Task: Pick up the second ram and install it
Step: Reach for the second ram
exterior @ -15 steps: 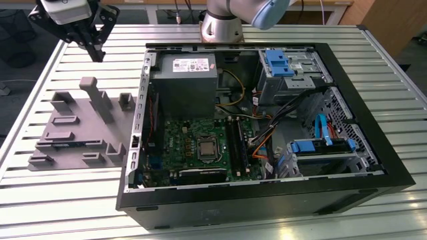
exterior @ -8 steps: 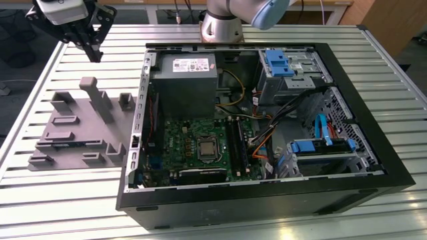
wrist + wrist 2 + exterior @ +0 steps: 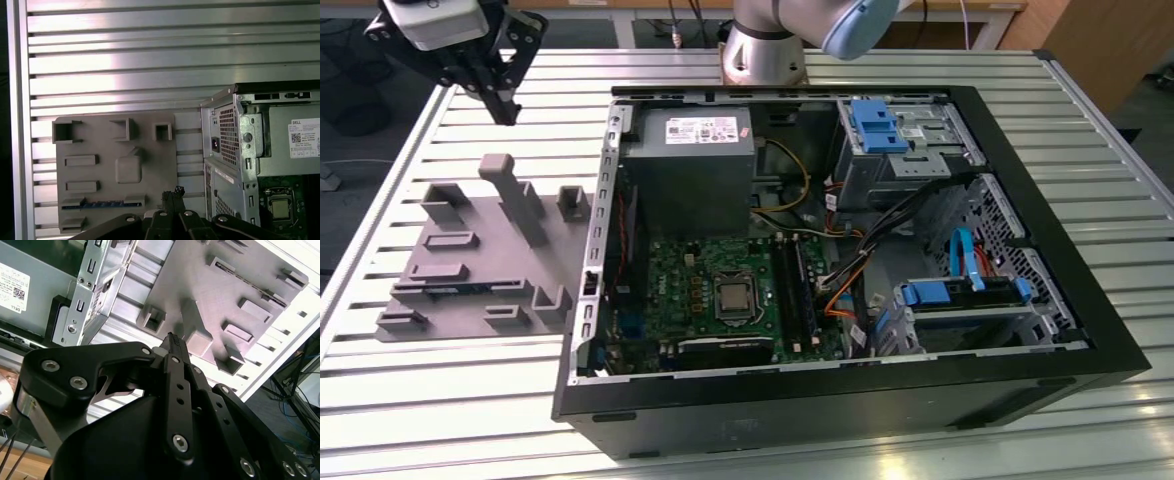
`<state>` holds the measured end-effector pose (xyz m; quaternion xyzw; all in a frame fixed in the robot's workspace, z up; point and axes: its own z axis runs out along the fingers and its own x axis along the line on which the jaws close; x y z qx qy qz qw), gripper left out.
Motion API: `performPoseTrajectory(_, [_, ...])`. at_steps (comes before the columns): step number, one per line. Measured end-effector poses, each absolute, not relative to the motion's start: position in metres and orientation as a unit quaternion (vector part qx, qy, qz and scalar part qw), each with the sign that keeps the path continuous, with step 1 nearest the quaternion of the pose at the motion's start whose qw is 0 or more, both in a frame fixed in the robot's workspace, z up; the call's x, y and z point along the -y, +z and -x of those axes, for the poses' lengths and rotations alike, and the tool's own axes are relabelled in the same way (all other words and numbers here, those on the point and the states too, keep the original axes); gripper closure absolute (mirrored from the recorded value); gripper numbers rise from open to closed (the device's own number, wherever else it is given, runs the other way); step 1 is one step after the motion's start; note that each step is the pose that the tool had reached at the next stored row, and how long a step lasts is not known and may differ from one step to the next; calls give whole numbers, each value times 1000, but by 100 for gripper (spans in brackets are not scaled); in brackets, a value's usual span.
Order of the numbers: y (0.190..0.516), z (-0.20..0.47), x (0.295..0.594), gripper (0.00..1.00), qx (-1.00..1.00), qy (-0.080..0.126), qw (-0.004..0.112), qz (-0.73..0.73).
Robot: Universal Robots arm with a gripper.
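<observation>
The hand (image 3: pixel 506 108) was held raised above the desk (image 3: pixel 454 400), its fingers (image 3: pixel 173 347) brought together with nothing clamped between them. The second ram (image 3: pixel 100 204) was seated in a long slot of the grey holder (image 3: pixel 90 145), below the hand and apart from it. An open computer case (image 3: pixel 854 410) was set just beside the holder.

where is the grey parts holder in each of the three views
Exterior view: the grey holder lies at the exterior view's left of the open computer case, near the gripper.
Second wrist view: the holder lies just past the gripper.
First wrist view: the holder sits beside the case's rear corner, a blue-green ram stick in one slot.
Shared landmark: the power supply's white label.
</observation>
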<state>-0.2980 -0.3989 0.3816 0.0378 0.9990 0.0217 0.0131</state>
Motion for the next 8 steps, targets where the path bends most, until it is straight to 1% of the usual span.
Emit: performPoseTrajectory(8, [381,300,399,89,-999,22,13,-38])
